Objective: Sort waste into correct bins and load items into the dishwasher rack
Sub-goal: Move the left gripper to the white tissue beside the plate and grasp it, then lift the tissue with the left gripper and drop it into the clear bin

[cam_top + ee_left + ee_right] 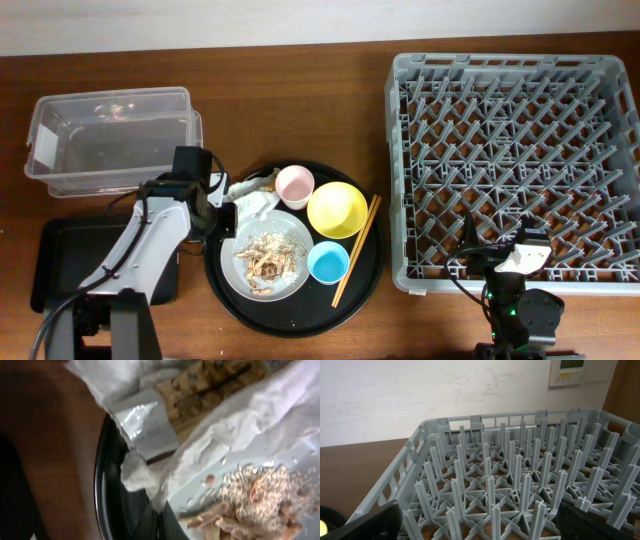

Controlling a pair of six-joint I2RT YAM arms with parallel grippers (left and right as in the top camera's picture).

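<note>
My left gripper (226, 218) is at the left edge of the pale grey plate (290, 228). In the left wrist view its fingers (159, 522) are shut on a corner of the crumpled white napkins (240, 425), which lie beside the brown wrapper (200, 387). Beige food scraps (265, 258) cover the plate and also show in the left wrist view (255, 497). The pink cup (295, 186), yellow bowl (336, 210), light-blue cup (327, 262) and chopsticks (357, 250) sit close by. My right gripper (480, 527) is open and empty at the dishwasher rack's (515, 165) near wall.
The plate, cups, bowl, chopsticks and napkins (255, 196) all rest on a large round black tray (370, 275). The clear tub (110, 140) stands at the back left. The shallow black tray (60, 262) lies at the front left, partly under my left arm.
</note>
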